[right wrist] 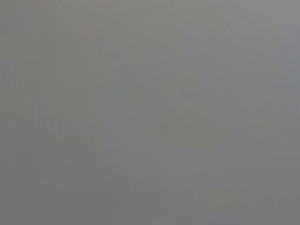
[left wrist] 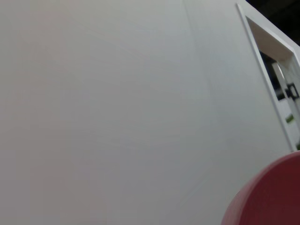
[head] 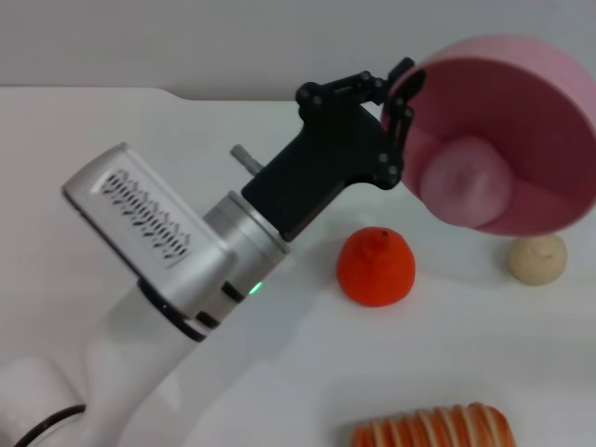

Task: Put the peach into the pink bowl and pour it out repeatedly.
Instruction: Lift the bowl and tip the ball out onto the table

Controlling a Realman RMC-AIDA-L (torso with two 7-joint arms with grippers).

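Bowl: smooth, glossy, deep round pink plastic bowl (head: 521, 130) is hanging in the air above the white tabletop (head: 112, 168), at the far right of the head view; it is tipped steeply onto its side, with its opening facing the camera.
Bowl, wrist camera: a curved reddish-pink edge (left wrist: 269, 197) is showing in a corner of the left wrist view, against a plain pale wall.
Peach: small pale pink round toy fruit (head: 466, 182) is sitting inside the tilted bowl, resting against the low part of the inner wall, near the rim.
Left gripper: black left gripper (head: 400, 102) is reaching in from the left arm; its dark fingers (head: 406, 86) are gripping the near-left rim of the bowl, clamped on it and carrying it off the table.
Right gripper: it is not appearing in the head view; the right wrist view is giving only a flat grey field, so the state of its jaws cannot be read.
Orange-red fruit: bright orange-red round toy fruit (head: 375, 266) is lying on the table, below the gripper and apart from the bowl.
Beige ball: small beige lumpy ball (head: 537, 258) is lying on the table just under the bowl's lower edge.
Striped item: an orange-and-white ridged object (head: 433, 427) is lying at the near edge of the table, partly cut off.
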